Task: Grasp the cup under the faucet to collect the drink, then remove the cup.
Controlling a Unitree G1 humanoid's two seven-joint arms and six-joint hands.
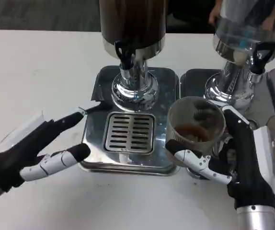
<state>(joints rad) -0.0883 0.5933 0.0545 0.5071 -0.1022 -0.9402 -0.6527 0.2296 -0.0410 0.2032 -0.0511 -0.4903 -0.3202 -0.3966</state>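
Right hand (233,163) wrapped around a clear plastic cup (196,125), thumb across the near wall, other fingers up the right side. Held upright, long axis vertical, with a little dark drink visible at the bottom. Positioned over the right edge of the steel drip tray (94,139), near and to the right of the dark dispenser's faucet (124,53), not beneath it. Faucet up and to the far left of the cup; slotted drain grate (129,132) directly under it and bare. Second dispenser with a clear tank (247,28) at far right, its own black tap (258,60) just beyond the cup's far right.

Left hand (34,151) low over the white bench (32,57) at near left, fingers spread and pointing right toward the tray's left edge, holding nothing, close to the tray but apparently not touching.

Judged from the drink already in the cup and its offset from the faucet: collecting likely done, removal in hand. Right hand the only one in contact, so the coming move likely its own — carry toward the near right, away from both taps, kept level to hold the liquid in. Thin wall likely to flex if squeezed hard.
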